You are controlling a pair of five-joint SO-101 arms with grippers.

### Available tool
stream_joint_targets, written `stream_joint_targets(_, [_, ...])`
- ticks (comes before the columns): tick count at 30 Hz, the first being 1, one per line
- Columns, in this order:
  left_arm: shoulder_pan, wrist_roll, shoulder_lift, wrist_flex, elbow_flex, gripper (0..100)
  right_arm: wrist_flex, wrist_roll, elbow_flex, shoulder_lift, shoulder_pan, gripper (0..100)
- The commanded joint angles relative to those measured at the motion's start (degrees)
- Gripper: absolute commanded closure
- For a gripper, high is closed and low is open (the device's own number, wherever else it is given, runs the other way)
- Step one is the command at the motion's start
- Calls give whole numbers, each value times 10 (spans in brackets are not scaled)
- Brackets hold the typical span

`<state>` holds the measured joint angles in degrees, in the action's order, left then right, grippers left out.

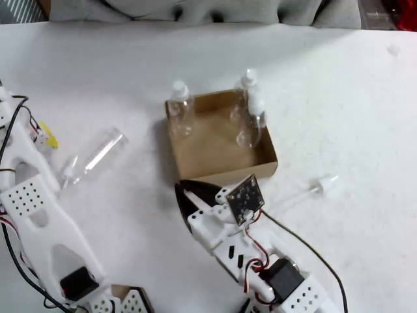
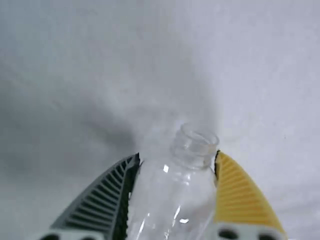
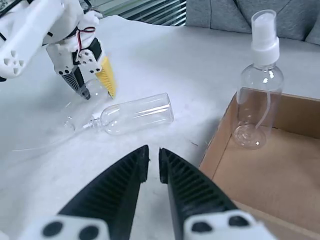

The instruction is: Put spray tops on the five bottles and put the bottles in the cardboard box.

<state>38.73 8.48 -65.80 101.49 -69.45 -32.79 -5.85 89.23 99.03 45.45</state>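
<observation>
Left wrist view: left tool (image 2: 176,156) clamps bottle (image 2: 170,200) lengthwise, neck outward; right tool (image 3: 153,150) together.

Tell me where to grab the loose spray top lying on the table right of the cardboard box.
Take the spray top by its white head, coming straight down with the right end effector and closing across the head. It lies flat on the table, so no side gives room underneath, and its dip tube looks too thin to hold.
</observation>
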Motion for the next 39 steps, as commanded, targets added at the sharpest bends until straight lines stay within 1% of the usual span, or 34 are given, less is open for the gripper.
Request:
stream_joint_targets(1, [0,8,14,8,-33,723,-2,5,-4,-5,-4,984])
stream_joint_targets(3, [0,6,22,8,-33,687,-2,5,-4,-5,-4,984])
stream_joint_targets(5, [6,-22,37,8,-33,691,-2,5,-4,-5,-4,984])
stream_joint_targets(8, [9,-73,58,9,-27,721,-2,5,-4,-5,-4,984])
stream_joint_targets(13, [15,-137,66,11,-26,803,-2,5,-4,-5,-4,984])
stream_joint_targets(15, [15,-157,70,11,-11,814,-2,5,-4,-5,-4,984])
stream_joint_targets(18, [14,-181,88,11,34,779,-2,5,-4,-5,-4,984])
stream_joint_targets(22, [12,-198,147,10,113,714,-2,6,-4,-5,-4,984])
stream_joint_targets(26, [12,-235,194,8,165,699,-2,6,-4,-5,-4,984])
stream_joint_targets(39, [14,-394,198,7,176,702,-2,6,-4,-5,-4,984])
